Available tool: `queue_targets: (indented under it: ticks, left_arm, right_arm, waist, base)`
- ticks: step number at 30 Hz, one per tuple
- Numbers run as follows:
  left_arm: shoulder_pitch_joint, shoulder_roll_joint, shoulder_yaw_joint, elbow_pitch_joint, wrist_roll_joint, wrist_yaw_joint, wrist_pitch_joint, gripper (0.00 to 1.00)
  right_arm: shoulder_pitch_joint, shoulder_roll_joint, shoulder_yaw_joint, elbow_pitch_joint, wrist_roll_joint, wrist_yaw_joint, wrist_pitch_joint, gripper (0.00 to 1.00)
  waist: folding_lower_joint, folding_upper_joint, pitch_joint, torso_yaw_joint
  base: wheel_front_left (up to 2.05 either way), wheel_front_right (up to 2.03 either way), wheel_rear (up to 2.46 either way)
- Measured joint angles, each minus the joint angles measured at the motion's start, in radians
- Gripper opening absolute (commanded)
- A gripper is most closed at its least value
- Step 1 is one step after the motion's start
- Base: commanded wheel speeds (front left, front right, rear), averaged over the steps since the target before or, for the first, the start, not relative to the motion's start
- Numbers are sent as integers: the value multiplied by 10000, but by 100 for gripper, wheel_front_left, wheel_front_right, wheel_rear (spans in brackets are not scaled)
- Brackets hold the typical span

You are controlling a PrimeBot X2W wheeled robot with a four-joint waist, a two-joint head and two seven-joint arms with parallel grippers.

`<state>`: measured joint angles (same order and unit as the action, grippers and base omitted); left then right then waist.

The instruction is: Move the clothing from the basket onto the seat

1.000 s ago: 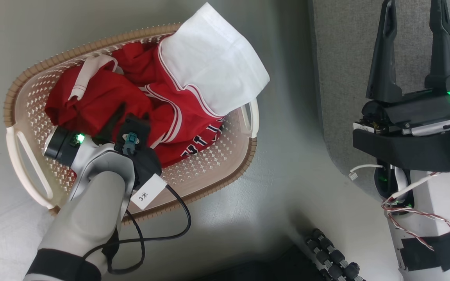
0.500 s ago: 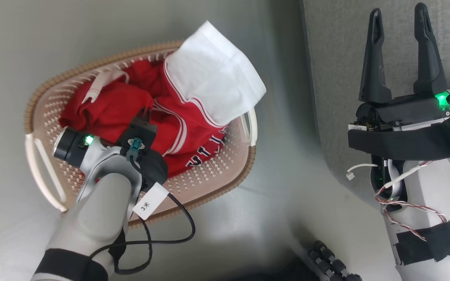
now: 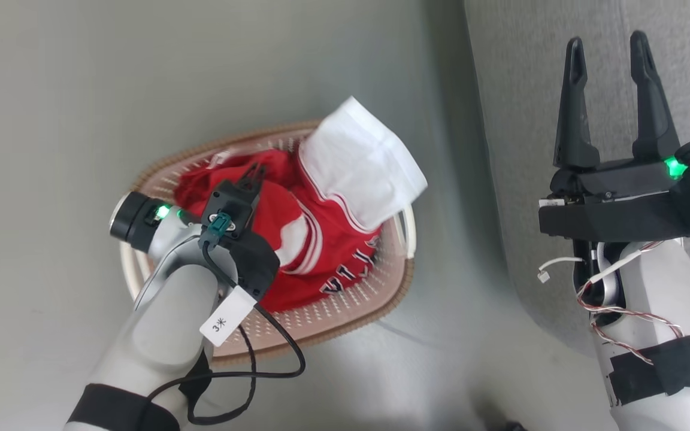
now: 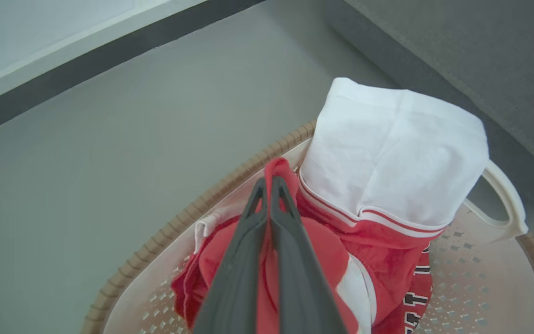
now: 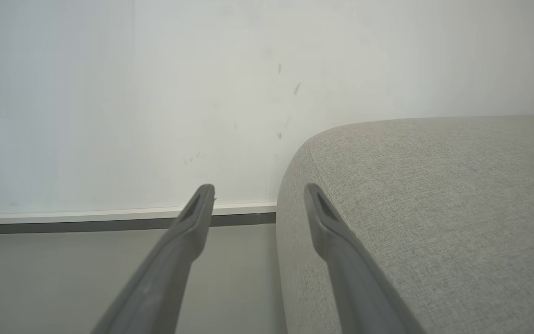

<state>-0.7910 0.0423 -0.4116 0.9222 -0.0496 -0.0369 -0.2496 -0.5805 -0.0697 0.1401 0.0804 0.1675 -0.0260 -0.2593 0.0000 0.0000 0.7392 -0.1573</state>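
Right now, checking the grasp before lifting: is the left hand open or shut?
Shut on the clothing: the left wrist view shows the left hand with fingers pressed together, red fabric pinched between them.

- We see two crumpled red sports garments (image 3: 297,281) trimmed with white stripes. One shows a plain white inner side (image 3: 363,173) and dark lettering (image 3: 351,272) edged in white.
- The rounded perforated plastic laundry basket (image 3: 345,308) is cream-white, patterned with rows of small holes, under a brown woven-look rim.
- The large fabric-upholstered seat (image 3: 518,120) is a finely speckled light grey.
- We find the smooth floor (image 3: 141,78) a flat grey-green, the wall (image 5: 155,93) white, and its skirting strip (image 5: 109,222) white over dark grey.
- The left gripper (image 3: 253,173) and right gripper (image 3: 606,42) are black, each with a green light nearby; the forearms are pale grey with black bands.
- A white paper tag (image 3: 228,317) bears black marks, and the twisted wires (image 3: 614,311) are red and white.
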Motion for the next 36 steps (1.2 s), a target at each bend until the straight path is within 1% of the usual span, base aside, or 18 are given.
queue_targets:
  ticks: [3,7,11,13,17,18,31,32,36]
  left_arm:
    - [7,13,-291,-355,-207,-209,-2,0]
    - [8,-15,-803,-997,-685,-341,-2,0]
    - [5,-15,-1049,-1540,-930,-353,-2,0]
    - [5,-23,-1141,-1730,-1149,-437,-2,0]
    - [5,-25,-1210,-1998,-1423,-439,-4,0]
    - [5,-25,-1287,-2102,-1467,-487,-4,0]
    - [47,-40,-1716,-2391,-2372,-525,-4,0]
    - [47,-40,-1716,-2391,-2372,-525,-4,0]
    - [282,-42,-1848,-2401,-2589,-523,-4,0]
  right_arm:
    - [154,-13,-35,211,0,63,-2,100]
    - [495,-23,-36,533,0,180,0,100]
    - [808,-36,-46,807,0,265,2,100]
    - [926,-38,-46,945,0,278,2,100]
    - [1147,-33,0,1183,0,376,17,100]
    - [1249,-33,33,1302,0,449,17,100]
    - [2045,-10,430,2011,-38,763,25,100]
    - [2045,-10,430,2011,-38,763,25,100]
    - [2317,12,711,2240,-73,884,25,100]
  waist:
    - [0,0,-423,192]
    - [0,0,-1011,432]
    - [-1,-1,-1606,644]
    - [-1,-1,-1909,737]
    - [-2,0,-2518,888]
    - [-2,-1,-2826,946]
    - [-2,-2,-4815,1135]
    - [-2,-2,-4815,1135]
    - [-3,-2,-5415,1163]
  base:
    - [0,0,0]
    - [0,0,0]
    - [0,0,0]
    - [0,0,0]
    - [0,0,0]
    - [0,0,0]
    - [0,0,0]
    - [0,0,0]
    - [0,0,0]
